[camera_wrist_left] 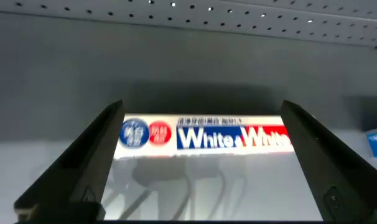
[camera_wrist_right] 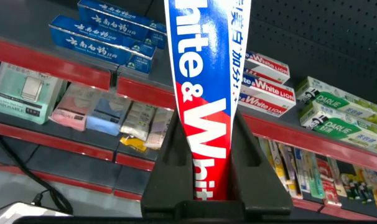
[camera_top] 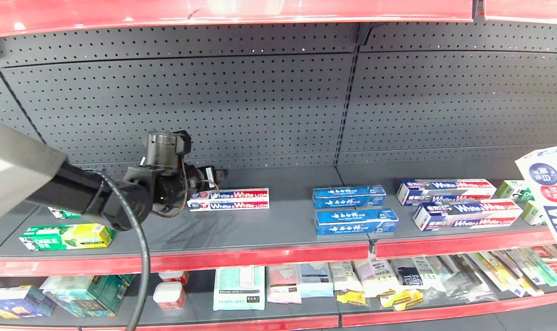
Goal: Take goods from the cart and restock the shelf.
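A white toothpaste box (camera_top: 230, 199) with red and blue print lies flat on the grey shelf (camera_top: 283, 230), left of the middle. My left gripper (camera_top: 212, 180) is right beside its left end. In the left wrist view the left gripper (camera_wrist_left: 203, 109) is open, its two dark fingers (camera_wrist_left: 89, 162) standing wide on either side of the same box (camera_wrist_left: 204, 134). My right gripper (camera_wrist_right: 208, 127) is shut on a second white toothpaste box (camera_wrist_right: 204, 93), held upright; that box (camera_top: 552, 197) shows at the head view's right edge.
Two blue toothpaste boxes (camera_top: 349, 196) lie mid-shelf, with two more white boxes (camera_top: 467, 214) to their right. A green box (camera_top: 66, 236) sits front left. The shelf's red front lip (camera_top: 181, 259) runs below; packets (camera_top: 283, 285) crowd the lower shelf. Pegboard (camera_top: 214, 101) backs everything.
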Robot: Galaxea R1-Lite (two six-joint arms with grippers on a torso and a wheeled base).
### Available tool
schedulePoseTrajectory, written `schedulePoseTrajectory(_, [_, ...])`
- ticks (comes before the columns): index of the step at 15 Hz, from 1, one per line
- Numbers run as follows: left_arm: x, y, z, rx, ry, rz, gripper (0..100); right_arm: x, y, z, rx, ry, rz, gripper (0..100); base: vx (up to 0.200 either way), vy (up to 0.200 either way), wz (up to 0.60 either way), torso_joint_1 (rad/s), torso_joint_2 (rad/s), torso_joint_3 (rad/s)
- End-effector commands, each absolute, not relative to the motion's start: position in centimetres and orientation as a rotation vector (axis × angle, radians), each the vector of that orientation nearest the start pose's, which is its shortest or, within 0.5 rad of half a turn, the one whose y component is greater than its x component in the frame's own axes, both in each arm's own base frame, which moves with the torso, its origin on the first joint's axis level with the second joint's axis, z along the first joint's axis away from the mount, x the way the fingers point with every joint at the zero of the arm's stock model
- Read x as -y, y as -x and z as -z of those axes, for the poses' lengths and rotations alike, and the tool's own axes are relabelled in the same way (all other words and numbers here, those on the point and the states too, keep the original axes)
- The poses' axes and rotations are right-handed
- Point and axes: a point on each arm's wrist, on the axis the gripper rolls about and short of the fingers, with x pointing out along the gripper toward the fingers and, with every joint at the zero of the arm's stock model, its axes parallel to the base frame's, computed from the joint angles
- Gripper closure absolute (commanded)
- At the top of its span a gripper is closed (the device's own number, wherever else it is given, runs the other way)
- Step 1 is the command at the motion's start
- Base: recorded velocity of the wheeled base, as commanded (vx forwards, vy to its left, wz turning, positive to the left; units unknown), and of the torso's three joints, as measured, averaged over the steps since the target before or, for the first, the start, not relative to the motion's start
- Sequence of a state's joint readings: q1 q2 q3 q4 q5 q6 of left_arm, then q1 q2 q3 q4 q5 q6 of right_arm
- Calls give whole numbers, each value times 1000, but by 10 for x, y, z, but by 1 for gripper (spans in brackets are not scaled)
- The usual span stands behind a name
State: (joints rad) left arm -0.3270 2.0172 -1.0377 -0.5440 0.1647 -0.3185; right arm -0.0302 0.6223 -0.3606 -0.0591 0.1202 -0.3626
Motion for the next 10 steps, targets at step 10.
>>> schedulePoseTrajectory(10, [144,-415,-92,-504,197,151,0,-1,-41,-173,-196,347,-127,100,0,0,0,0,0,0])
